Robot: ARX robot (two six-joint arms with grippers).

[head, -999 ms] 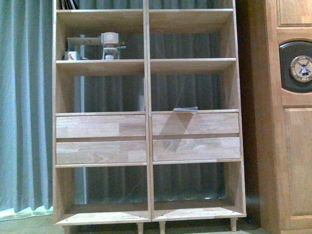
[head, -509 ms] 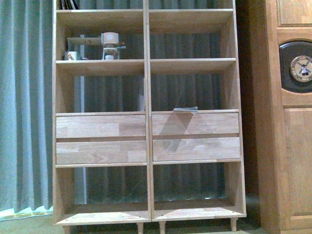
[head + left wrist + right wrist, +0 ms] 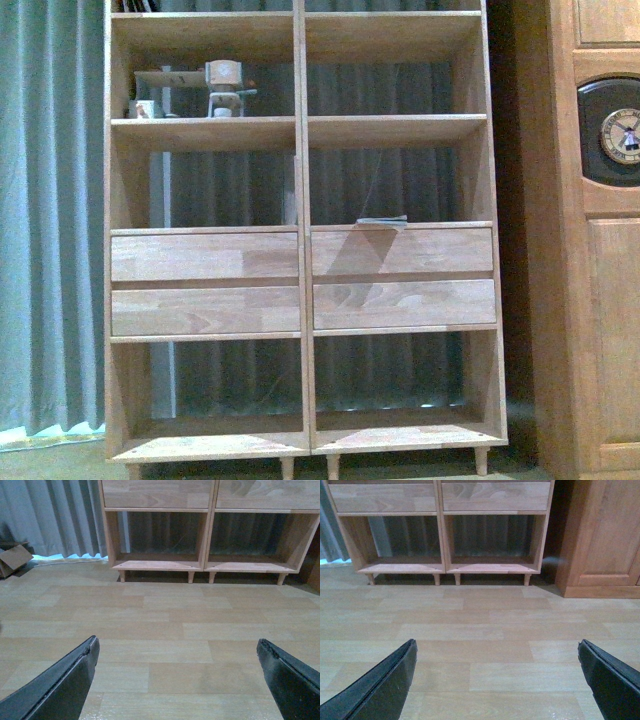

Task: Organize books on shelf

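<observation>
The light-wood shelf (image 3: 303, 230) fills the front view, with two columns and four drawer fronts. A slim book with a teal edge (image 3: 381, 222) lies flat on the board above the right drawers. Another thin pale book (image 3: 290, 205) stands against the middle divider. Neither arm shows in the front view. My left gripper (image 3: 177, 647) is open over bare floor, facing the shelf's bottom bays (image 3: 207, 540) from some way off. My right gripper (image 3: 497, 647) is also open over the floor, well short of the shelf (image 3: 441, 540). Nothing sits between either pair of fingers.
A darker cabinet (image 3: 600, 300) with a clock (image 3: 625, 135) stands right of the shelf and also shows in the right wrist view (image 3: 600, 535). A grey curtain (image 3: 50, 220) hangs behind. A wooden figure (image 3: 225, 90) sits on an upper left board. A cardboard box (image 3: 12, 560) lies by the curtain.
The front view has shifted a little: the shelf boards sit slightly higher in the picture and the clock further right. Nothing on the shelf has moved.
</observation>
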